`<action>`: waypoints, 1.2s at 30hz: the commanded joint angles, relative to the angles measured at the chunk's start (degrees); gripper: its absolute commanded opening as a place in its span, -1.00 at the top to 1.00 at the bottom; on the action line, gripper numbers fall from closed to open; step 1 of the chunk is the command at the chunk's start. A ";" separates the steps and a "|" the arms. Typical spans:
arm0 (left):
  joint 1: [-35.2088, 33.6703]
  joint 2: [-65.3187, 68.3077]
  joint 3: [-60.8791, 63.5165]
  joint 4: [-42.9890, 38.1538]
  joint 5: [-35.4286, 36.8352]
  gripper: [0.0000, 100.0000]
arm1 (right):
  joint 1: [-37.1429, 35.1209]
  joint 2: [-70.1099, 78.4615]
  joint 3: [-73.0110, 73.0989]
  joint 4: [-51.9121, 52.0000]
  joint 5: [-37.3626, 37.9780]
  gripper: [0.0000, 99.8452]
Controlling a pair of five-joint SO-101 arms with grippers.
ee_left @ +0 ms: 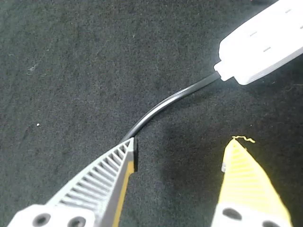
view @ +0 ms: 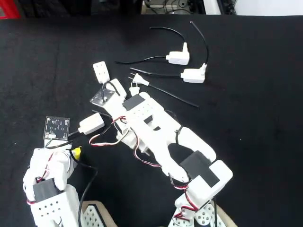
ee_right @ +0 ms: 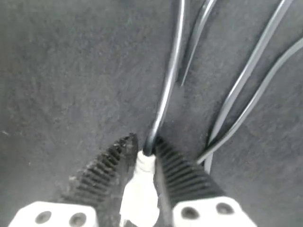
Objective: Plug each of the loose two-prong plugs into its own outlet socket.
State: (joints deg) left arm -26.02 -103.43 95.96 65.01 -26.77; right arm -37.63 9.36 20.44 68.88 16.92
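The right gripper (ee_right: 144,145) sits a little left of the high view's centre, its dark ribbed jaws pinched on a white plug (ee_right: 141,189). The plug's thin black cord (ee_right: 171,71) runs away from the fingertips across the black table (view: 265,142). At lower left, the left gripper (ee_left: 182,142) gapes wide over a black cable (ee_left: 165,101) leading to a white outlet block (ee_left: 265,42).

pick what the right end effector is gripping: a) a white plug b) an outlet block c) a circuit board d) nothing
A: the right wrist view shows the right end effector shut on the plug, with its cable running out between the fingers.
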 commanded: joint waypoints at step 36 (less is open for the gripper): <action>-0.48 -0.26 -0.22 0.35 -0.26 0.41 | 3.43 10.59 -5.93 8.88 11.43 0.95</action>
State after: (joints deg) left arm -26.02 -103.43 95.96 65.01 -26.77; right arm -33.32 19.82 15.87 76.26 28.35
